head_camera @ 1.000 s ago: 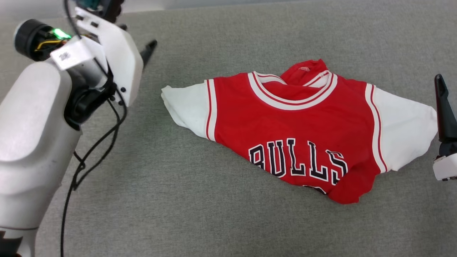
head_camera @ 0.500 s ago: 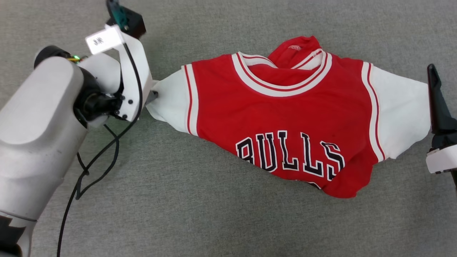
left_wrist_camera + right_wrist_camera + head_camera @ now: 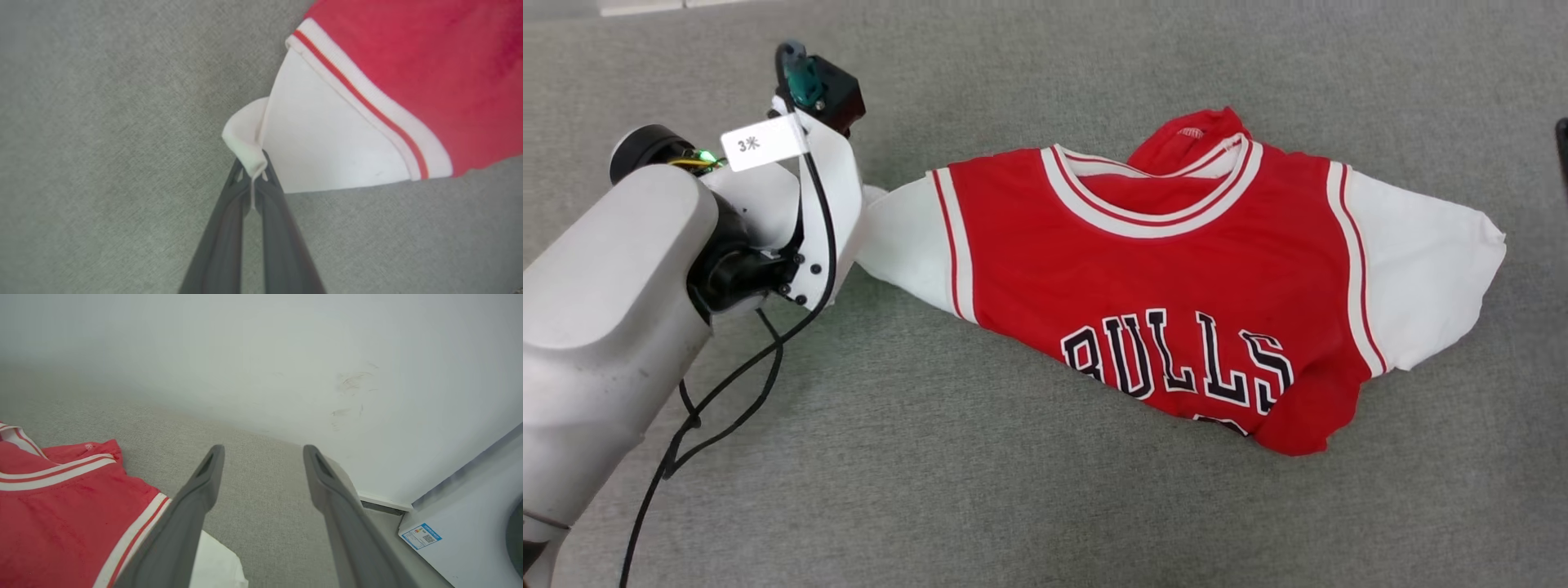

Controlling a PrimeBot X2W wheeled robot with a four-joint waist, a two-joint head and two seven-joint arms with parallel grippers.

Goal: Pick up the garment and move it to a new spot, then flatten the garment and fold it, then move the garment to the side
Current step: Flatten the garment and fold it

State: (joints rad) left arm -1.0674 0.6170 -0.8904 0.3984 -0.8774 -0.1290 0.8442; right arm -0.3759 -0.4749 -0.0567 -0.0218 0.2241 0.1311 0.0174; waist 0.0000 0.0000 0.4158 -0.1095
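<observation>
The garment (image 3: 1176, 269), a red jersey with white sleeves and dark block letters, lies crumpled on the grey surface in the head view. My left gripper (image 3: 254, 179) is shut on the tip of its white left sleeve (image 3: 327, 139), pinching a small fold of cloth. In the head view the left wrist (image 3: 817, 204) covers that grip at the sleeve's end. My right gripper (image 3: 263, 451) stands open and empty beyond the end of the garment's white right sleeve. Just one dark fingertip (image 3: 1562, 151) shows at the head view's right edge.
Grey carpet-like surface (image 3: 1013, 490) spreads all around the garment. A black cable (image 3: 727, 384) hangs from the left arm. In the right wrist view a white wall (image 3: 286, 355) rises behind the surface, with a white unit bearing a blue label (image 3: 423, 535) at the right.
The left gripper has reached the left sleeve's tip and shut on it. The head camera has shifted. The right gripper now shows at the right edge as a fingertip.
</observation>
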